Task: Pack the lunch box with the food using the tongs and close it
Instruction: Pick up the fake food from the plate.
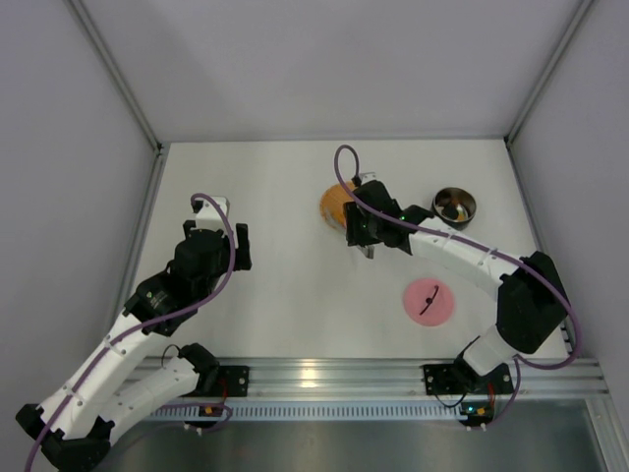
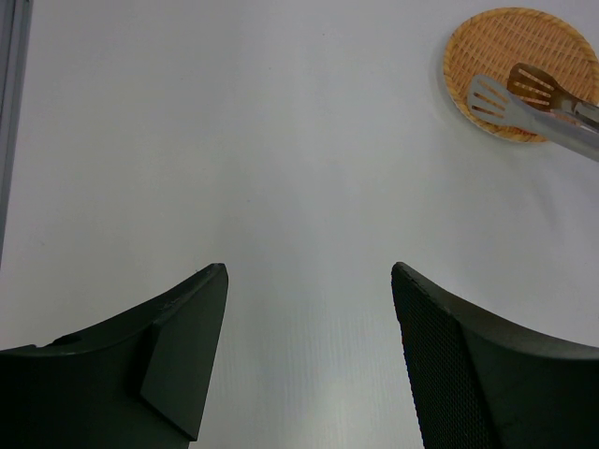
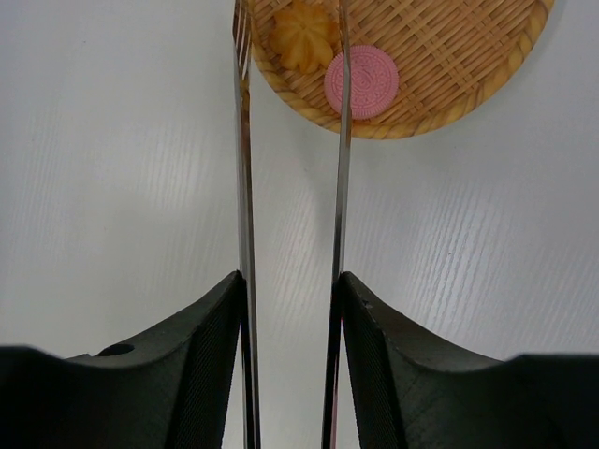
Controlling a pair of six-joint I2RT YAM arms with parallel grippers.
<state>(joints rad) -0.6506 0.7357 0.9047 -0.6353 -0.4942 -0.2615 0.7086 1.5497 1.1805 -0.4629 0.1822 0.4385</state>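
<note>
My right gripper (image 3: 290, 281) is shut on the tongs (image 3: 243, 187), one thin silver arm pressed against each finger. The tong tips (image 2: 510, 94) hang over a woven orange-brown mat (image 3: 449, 75), straddling a yellow flower-shaped piece of food (image 3: 304, 37) beside a pink round one (image 3: 361, 81). The steel lunch box (image 1: 453, 206) stands at the back right, with small pieces dimly visible inside. Its pink lid (image 1: 429, 300) lies flat nearer the front. My left gripper (image 2: 309, 271) is open over bare table at the left, with nothing between its fingers.
The right arm (image 1: 472, 258) arcs between the lunch box and the pink lid. White walls enclose the table on the left, back and right. A metal rail (image 1: 324, 379) runs along the near edge.
</note>
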